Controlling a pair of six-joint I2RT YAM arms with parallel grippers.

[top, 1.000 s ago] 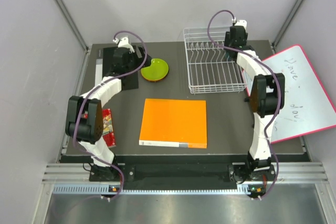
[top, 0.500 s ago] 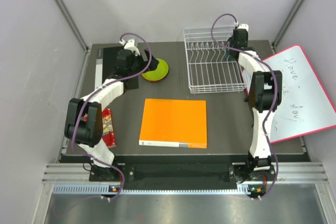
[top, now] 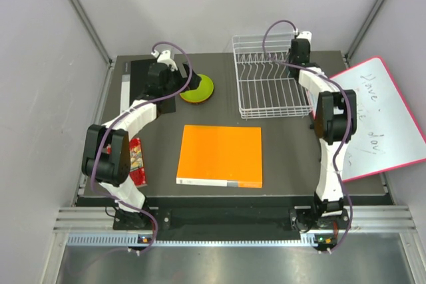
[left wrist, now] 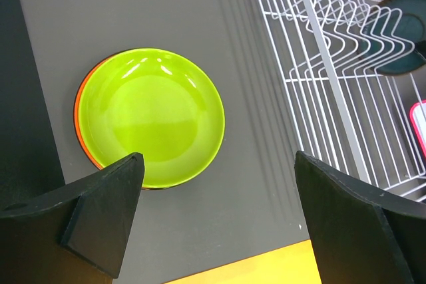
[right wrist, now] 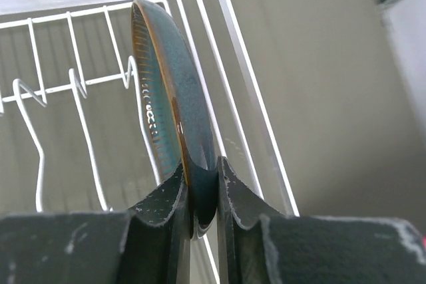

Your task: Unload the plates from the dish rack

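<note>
— Where is the grey-blue plate (right wrist: 166, 84) seen?
— It is shown standing on edge in the dish rack (top: 266, 94), at the upper right of the overhead view, its rim pinched between the right fingers (right wrist: 229, 194).
— And the left fingers (left wrist: 100, 217)?
— They are pictured spread wide above the surface (left wrist: 133, 4), over a lime green plate (left wrist: 156, 114) stacked on an orange plate (left wrist: 80, 108), left of the rack.
</note>
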